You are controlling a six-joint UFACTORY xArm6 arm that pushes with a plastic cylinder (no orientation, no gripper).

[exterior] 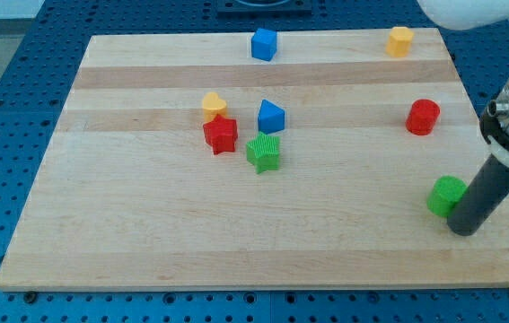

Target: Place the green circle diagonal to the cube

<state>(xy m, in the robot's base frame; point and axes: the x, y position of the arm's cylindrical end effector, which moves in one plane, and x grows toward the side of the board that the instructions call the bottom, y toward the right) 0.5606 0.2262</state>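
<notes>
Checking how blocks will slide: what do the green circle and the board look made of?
The green circle looks like matte plastic, probably 3D-printed: fine ribbed lines show on it. The board looks like smooth pale wood, with joined strips and grain visible. My tip stands against the circle's right side.

My tip (pixel 463 230) covers the right side of the green circle (pixel 446 195), so you can't really see where they meet. The rod's upper part runs off the view's right edge. The red star (pixel 221 135) hides the yellow block's (pixel 214 105) lower edge.
</notes>
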